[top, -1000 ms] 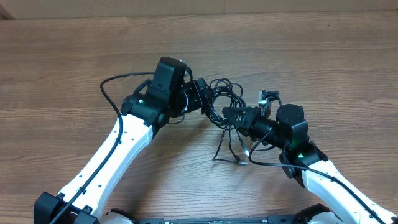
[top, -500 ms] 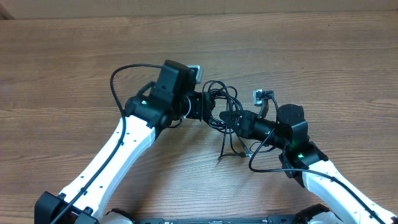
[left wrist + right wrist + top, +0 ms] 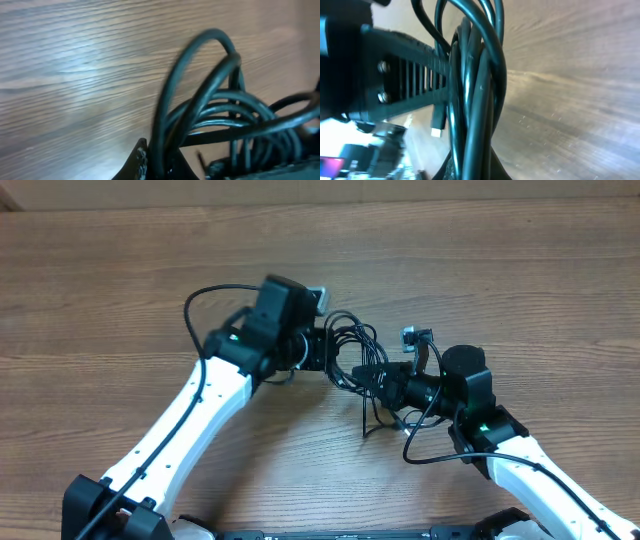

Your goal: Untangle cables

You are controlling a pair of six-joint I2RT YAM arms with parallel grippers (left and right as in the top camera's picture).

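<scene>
The cables point(image 3: 352, 348) form a tangled black bundle held between both arms above the wooden table point(image 3: 520, 270). My left gripper point(image 3: 328, 352) is shut on the bundle's left loops, and my right gripper point(image 3: 376, 376) is shut on its right side. Loose ends point(image 3: 376, 420) trail down toward the table front. In the left wrist view the loops point(image 3: 210, 95) rise out of the gripper point(image 3: 161, 167), pinched between its dark fingers. The right wrist view shows several strands point(image 3: 475, 85) running up from the shut gripper point(image 3: 472, 172), a small plug end point(image 3: 437, 128) hanging beside them, and the left gripper's ribbed finger point(image 3: 405, 60) crossing them.
A thicker black wire point(image 3: 198, 308) loops off the left arm, and another point(image 3: 432, 452) curves under the right arm's wrist. Both white arms reach in from the table's near edge. Bare wood surrounds the bundle on the far side.
My left gripper has slid right onto the bundle and shut on its loops. The right gripper, still shut on the cables, has drifted slightly toward the table's near edge.
</scene>
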